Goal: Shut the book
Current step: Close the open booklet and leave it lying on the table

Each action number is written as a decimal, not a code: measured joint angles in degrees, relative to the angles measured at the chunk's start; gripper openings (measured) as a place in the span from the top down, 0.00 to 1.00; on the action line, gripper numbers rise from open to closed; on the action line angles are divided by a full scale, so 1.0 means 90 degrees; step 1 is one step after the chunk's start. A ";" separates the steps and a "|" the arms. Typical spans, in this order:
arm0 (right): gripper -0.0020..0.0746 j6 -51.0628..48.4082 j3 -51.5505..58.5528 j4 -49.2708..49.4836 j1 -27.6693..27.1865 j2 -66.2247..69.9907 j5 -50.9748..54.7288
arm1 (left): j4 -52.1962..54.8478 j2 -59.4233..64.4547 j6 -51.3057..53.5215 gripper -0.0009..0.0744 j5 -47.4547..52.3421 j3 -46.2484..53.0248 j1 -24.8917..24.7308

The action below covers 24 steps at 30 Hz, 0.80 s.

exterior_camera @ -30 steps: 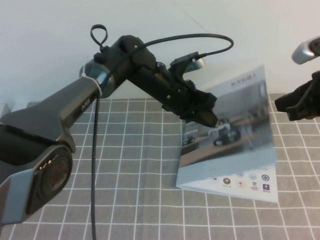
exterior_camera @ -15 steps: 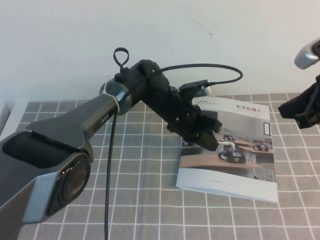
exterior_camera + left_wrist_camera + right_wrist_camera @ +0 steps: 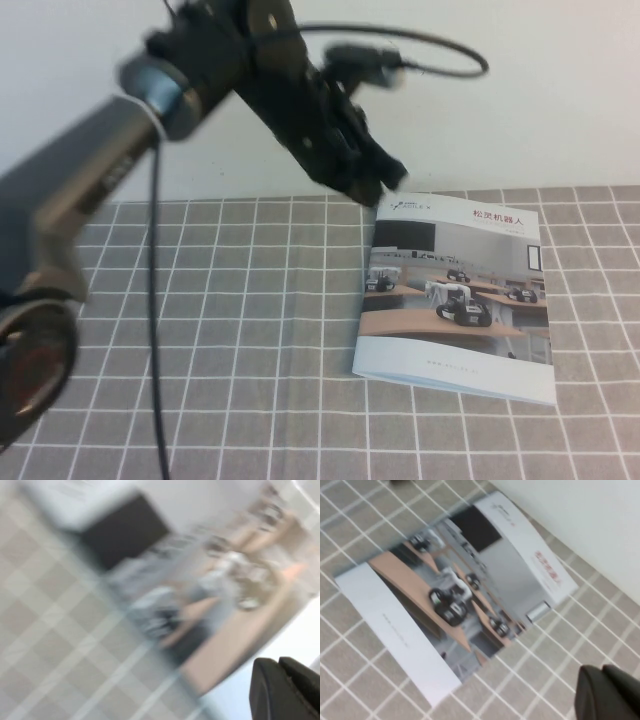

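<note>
Withdrawal, judging by the layout, as the step in hand. Thin glossy booklet with a white cover and a photo of robots at wooden benches point(image 3: 455, 300) lying shut and flat on the grey cloth gridded with white lines point(image 3: 240, 330), right of centre, far edge near the plain white wall point(image 3: 540, 90). Black left gripper point(image 3: 388, 184) raised just off the booklet's far-left corner, apart from the cover; jaw state impossible to tell through the blur. Black right gripper point(image 3: 607, 695) absent from the high view, hanging off to the right of the booklet going by its wrist camera; jaw state likewise impossible to tell.

To finish well: carry the left arm up and back toward its own side, keeping clear of the cover so as not to catch an edge and flip it open again. Keep the looping black cable point(image 3: 440, 60) off the booklet too. Check for a flush cover along every edge; looks flat from above, though hard to judge right at the edges. Leave the right arm parked.

Against a second ago: cover then standing half-raised with the left gripper pressed against it, now down flat. Against half a second ago: left gripper then low over the cover's left part, now lifted off toward the wall, arm swung higher. Right arm then showing at the right edge of the high view, now gone from it. Booklet's place on the cloth unchanged.
</note>
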 joint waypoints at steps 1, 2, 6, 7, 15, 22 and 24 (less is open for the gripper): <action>0.98 0.0170 0.0000 -0.0169 0.0000 -0.0170 0.0104 | 0.0401 -0.0280 -0.0096 0.99 0.0000 0.0000 0.0000; 0.98 0.0299 0.0000 -0.0301 0.0000 -0.0301 0.0196 | 0.0733 -0.0550 -0.0254 0.99 0.0004 0.0000 0.0000; 0.98 0.0720 0.0131 -0.0530 0.0000 -0.0943 0.0501 | 0.2298 -0.1494 -0.1004 0.99 0.0066 0.0000 0.0000; 0.98 0.0793 0.0264 -0.0555 0.0000 -0.1142 0.0519 | 0.2583 -0.1718 -0.1119 0.99 0.0082 0.0000 0.0000; 0.98 0.1446 0.2267 -0.1048 0.0000 -0.3081 0.0214 | 0.3011 -0.3538 -0.1323 0.99 -0.0281 0.0849 0.0000; 0.98 0.1882 0.3831 -0.1105 0.0000 -0.4778 -0.0373 | 0.2930 -0.5719 -0.1364 0.99 -0.2421 0.4092 0.0000; 0.98 0.2051 0.4430 -0.1009 0.0000 -0.5379 -0.0788 | 0.2774 -0.6315 -0.1443 0.99 -0.3257 0.5166 0.0000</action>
